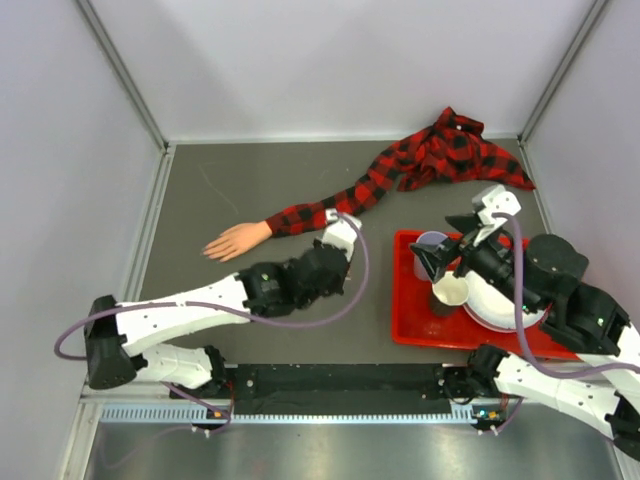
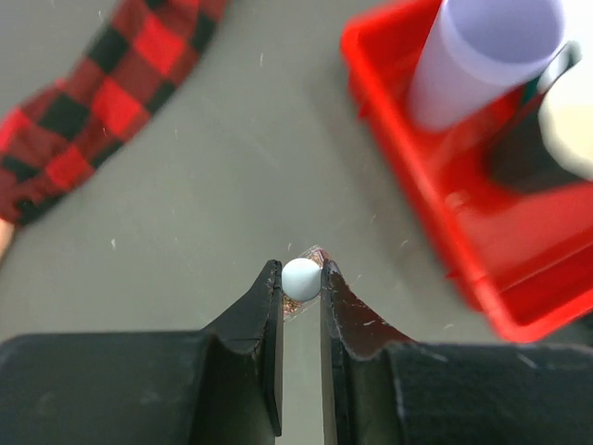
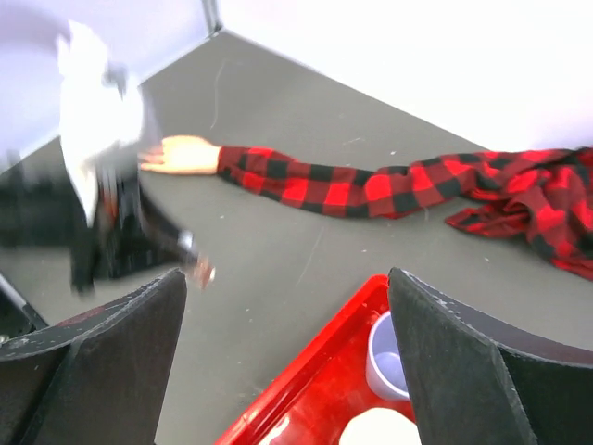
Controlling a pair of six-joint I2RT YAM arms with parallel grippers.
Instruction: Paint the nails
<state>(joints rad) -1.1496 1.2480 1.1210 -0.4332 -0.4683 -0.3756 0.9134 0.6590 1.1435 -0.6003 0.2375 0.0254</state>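
Left pincer (image 2: 301, 289), seen from its wrist camera at the bottom centre of the frame: its two dark fingers are clamped on a tiny bottle (image 2: 301, 277), whose round white cap shows between the tips. In the top view this left pincer (image 1: 341, 232) sits at mid-frame, just beside a red-and-black plaid sleeve (image 1: 330, 205). The pale hand (image 1: 235, 240) lies on the grey surface (image 1: 250, 190) to the left of it, near but not touching. Hand and sleeve form one long line running from the upper right of the frame down to the middle left, and the fingertips point left and slightly down. The nails (image 1: 209, 249) are at that far left end, too small to make out. The left arm is clearly the nearer one, and a move to the nails would probably run leftward along the sleeve. The right pincer (image 3: 287, 306) has its fingers spread wide apart, holding nothing. It hangs over a red tray (image 1: 400, 290) at the right of the frame, above a lavender cup (image 1: 430, 243), well apart from the hand.
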